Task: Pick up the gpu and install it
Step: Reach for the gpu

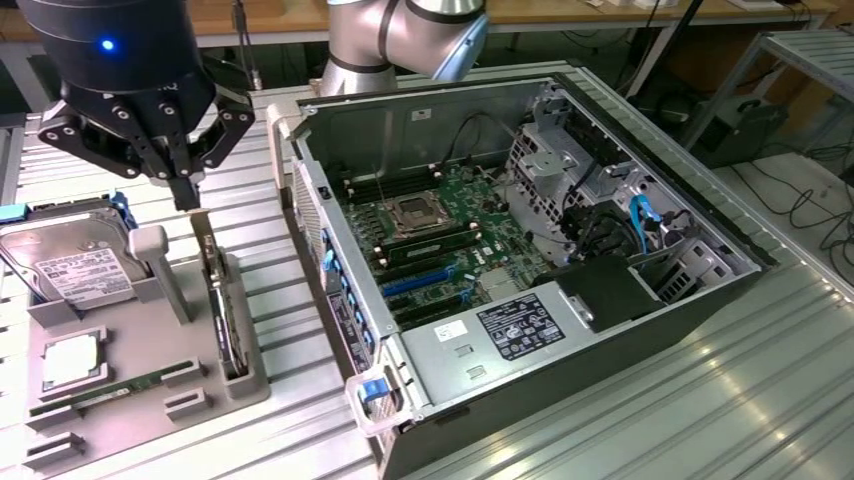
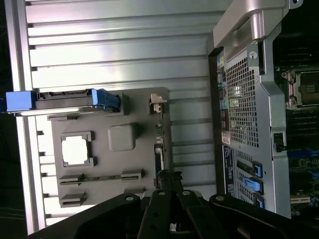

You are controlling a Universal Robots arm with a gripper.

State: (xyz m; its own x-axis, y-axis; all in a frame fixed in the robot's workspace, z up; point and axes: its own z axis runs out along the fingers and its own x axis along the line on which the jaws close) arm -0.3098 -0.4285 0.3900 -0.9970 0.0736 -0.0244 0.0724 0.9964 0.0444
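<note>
Found the gpu (image 1: 222,300) standing on its long edge in a slot of the grey holder tray (image 1: 134,345), at the exterior view's left, just beside the open computer case (image 1: 400,125). Logged its silver bracket (image 2: 157,102) at the far end. Noted the gripper (image 1: 188,200) hanging over the gpu in line with its top edge, with fingers pressed together on nothing visible; cannot tell whether touching the card. Counted 3 other parts on the same tray, left of the gpu: 1 hard drive (image 1: 80,265) farthest back, 1 processor (image 1: 74,360) nearer, 1 green memory stick (image 1: 120,387) nearest. Saw the motherboard (image 1: 441,230) exposed inside the case.
</note>
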